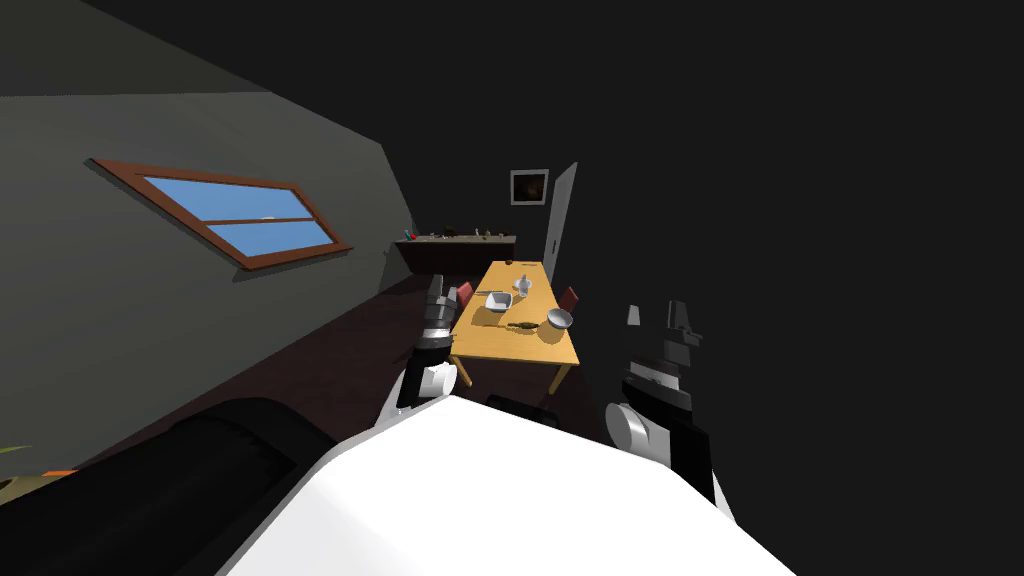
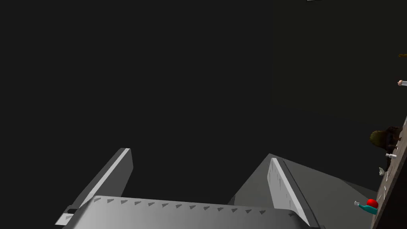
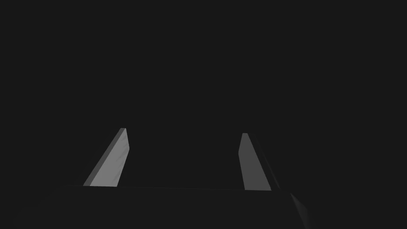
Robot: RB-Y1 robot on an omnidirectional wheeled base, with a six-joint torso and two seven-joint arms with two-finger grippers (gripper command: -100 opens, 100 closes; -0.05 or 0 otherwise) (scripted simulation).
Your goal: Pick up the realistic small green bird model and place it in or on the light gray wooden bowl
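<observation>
On the table (image 1: pixel 500 348) well ahead, bird (image 1: pixel 521 326) lies just beside bowl (image 1: pixel 559 319); L gripper (image 2: pixel 199 155) & R gripper (image 3: pixel 183 132) both spread wide, empty.

The left arm (image 1: pixel 428 365) is raised and reaches forward. The left claw (image 1: pixel 437 288) points ahead and upward, its fingers (image 2: pixel 119 171) spread wide apart. The right arm (image 1: pixel 655 405) is raised beside the torso. The right claw (image 1: pixel 656 318) points upward, its fingers (image 3: pixel 115 163) equally spread.
</observation>
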